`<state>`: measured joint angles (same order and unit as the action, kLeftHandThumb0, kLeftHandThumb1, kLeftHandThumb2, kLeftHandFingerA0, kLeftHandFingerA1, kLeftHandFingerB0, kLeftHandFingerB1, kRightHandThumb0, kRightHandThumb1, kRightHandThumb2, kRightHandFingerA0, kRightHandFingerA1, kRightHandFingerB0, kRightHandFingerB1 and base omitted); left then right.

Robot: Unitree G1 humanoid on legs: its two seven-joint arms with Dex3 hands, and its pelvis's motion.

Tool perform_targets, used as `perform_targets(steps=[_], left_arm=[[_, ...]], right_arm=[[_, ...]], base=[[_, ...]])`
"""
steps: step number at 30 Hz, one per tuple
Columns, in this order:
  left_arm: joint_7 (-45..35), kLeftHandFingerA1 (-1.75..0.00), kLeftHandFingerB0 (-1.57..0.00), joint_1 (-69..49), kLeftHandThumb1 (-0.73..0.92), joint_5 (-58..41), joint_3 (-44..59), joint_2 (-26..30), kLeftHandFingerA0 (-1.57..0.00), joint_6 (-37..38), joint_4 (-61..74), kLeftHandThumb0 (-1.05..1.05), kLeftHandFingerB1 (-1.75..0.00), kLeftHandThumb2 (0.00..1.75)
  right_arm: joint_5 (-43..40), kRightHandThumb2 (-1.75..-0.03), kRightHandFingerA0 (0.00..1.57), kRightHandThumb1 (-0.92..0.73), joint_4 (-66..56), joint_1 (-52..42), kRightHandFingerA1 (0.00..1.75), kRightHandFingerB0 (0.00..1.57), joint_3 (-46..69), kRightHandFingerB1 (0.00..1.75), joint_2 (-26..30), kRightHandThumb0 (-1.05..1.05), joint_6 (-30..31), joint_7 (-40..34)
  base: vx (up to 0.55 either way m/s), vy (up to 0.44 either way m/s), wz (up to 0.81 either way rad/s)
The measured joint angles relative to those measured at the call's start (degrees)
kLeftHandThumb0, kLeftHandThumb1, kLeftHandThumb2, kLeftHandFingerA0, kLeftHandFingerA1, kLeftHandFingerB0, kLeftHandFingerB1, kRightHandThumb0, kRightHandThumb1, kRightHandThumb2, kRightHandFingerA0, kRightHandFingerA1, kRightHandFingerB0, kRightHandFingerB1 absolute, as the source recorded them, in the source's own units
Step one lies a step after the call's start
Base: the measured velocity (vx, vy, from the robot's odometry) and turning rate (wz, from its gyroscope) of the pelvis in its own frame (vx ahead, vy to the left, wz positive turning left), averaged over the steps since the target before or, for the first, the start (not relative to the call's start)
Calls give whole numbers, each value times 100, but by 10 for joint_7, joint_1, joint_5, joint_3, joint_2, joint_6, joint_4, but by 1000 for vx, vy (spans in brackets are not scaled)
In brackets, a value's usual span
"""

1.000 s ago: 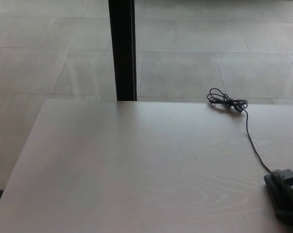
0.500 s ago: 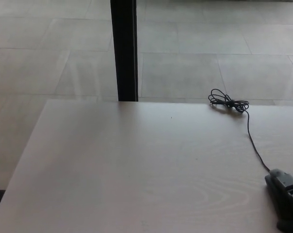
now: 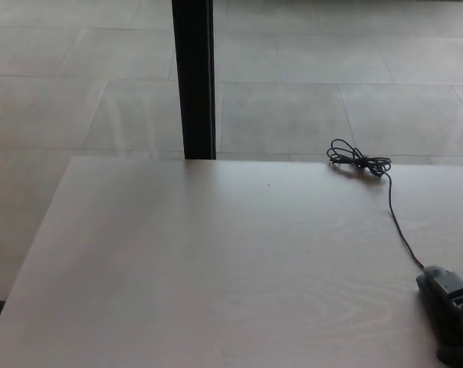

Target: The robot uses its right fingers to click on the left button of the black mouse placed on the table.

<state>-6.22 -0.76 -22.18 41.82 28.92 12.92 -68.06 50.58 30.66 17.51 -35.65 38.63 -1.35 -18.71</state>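
The black mouse (image 3: 429, 291) lies on the pale wooden table (image 3: 216, 268) at the lower right edge of the head view. Its thin black cable (image 3: 396, 222) runs from the mouse's front toward the far edge and ends in a tied coil (image 3: 358, 162). My right hand (image 3: 458, 318) comes in from the lower right corner and rests over the mouse. The two dark shapes merge, so most of the mouse is hidden. A grey block of the hand sits on the mouse's front part. My left hand does not show.
A black vertical post (image 3: 193, 77) stands behind the table's far edge, against a grey tiled floor (image 3: 308, 100). The table's left edge runs diagonally toward the lower left corner.
The dark shape of my right hand over the mouse has kept about the same size and place. The camera wobbled a little and came back. The cable and coil have not moved.
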Motion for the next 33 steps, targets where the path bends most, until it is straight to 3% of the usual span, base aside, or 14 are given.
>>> perform_targets(steps=[12, 13, 14, 15, 16, 17, 18, 19, 20, 21, 29, 30, 32, 33], left_arm=[[0, -56, -70, -1, 82, -3, 1, 0, -78, 0, 0, -65, -49, 65], [0, -56, -71, 0, 82, -3, 0, 0, -78, 0, -1, -65, -49, 64], [0, -56, -72, 0, 82, -3, 0, 0, -80, 0, -1, -65, -49, 64], [0, -57, -67, -1, 83, -4, 0, 0, -79, 0, -1, -65, -48, 65], [0, -57, -67, -1, 83, -4, -1, 0, -79, 0, -1, -65, -48, 65], [0, -57, -68, -1, 83, -4, -1, 0, -80, 0, -2, -66, -47, 65], [0, -53, -62, -2, 83, -4, -1, 0, -78, 0, -2, -66, -45, 65], [0, -53, -62, -2, 83, -4, -1, 0, -78, 0, -3, -66, -45, 65], [0, -54, -62, -3, 84, -4, -1, 0, -77, 0, -4, -66, -45, 66], [0, -54, -69, -4, 82, -4, -1, 0, -79, 0, -5, -67, -47, 65], [0, -54, -74, -6, 82, -4, -1, 0, -80, 0, -6, -68, -48, 65], [0, -55, -69, -7, 84, -5, -1, 0, -78, 0, -6, -67, -47, 65], [0, -54, -70, -9, 84, -5, -1, 0, -79, 0, -6, -65, -47, 65], [0, -54, -71, -11, 84, -6, -1, 0, -78, 0, -6, -66, -48, 66]], right_arm=[[-10, -117, 30, -79, -51, 30, 53, 30, 42, 46, 4, -86, -20, 84], [-14, -68, 37, -92, -55, 42, 43, 40, 55, 33, 4, -82, -20, 92], [-17, -69, 38, -92, -57, 57, 44, 40, 69, 33, 4, -83, -20, 97], [-21, -117, 30, -78, -59, 75, 54, 34, 85, 47, 4, -87, -20, 101], [-27, -117, 30, -78, -61, 91, 54, 34, 103, 47, 3, -87, -20, 105], [-34, -68, 38, -90, -63, 102, 46, 42, 120, 33, 2, -83, -20, 109], [-42, -116, 34, -76, -66, 110, 57, 32, 138, 46, 0, -87, -20, 112], [-48, -116, 34, -76, -69, 115, 57, 32, 149, 46, -2, -87, -20, 114], [-57, -67, 43, -88, -72, 119, 47, 43, 165, 34, -5, -82, -20, 118], [-66, -67, 44, -88, -74, 121, 47, 43, 179, 34, -8, -80, -20, 122], [-125, -67, 46, -88, -84, 125, 51, 44, 276, 35, -15, -80, -20, 149], [-133, -85, 47, -73, -85, 125, 56, 40, 290, 42, -15, -85, -20, 153], [-147, -67, 51, -90, -87, 124, 49, 42, 315, 34, -14, -81, -19, 159], [-155, -109, 44, -70, -89, 124, 59, 36, 327, 50, -12, -79, -19, 163]], base=[[0, 0, 0], [0, 0, 0], [0, 0, 0], [0, 0, 0], [4, -2, 6], [0, 0, 0], [15, -5, 10], [26, -4, 8], [23, 0, 8], [0, 0, 0], [0, 0, 0], [0, 0, 0], [0, 0, 0], [0, 0, 0]])
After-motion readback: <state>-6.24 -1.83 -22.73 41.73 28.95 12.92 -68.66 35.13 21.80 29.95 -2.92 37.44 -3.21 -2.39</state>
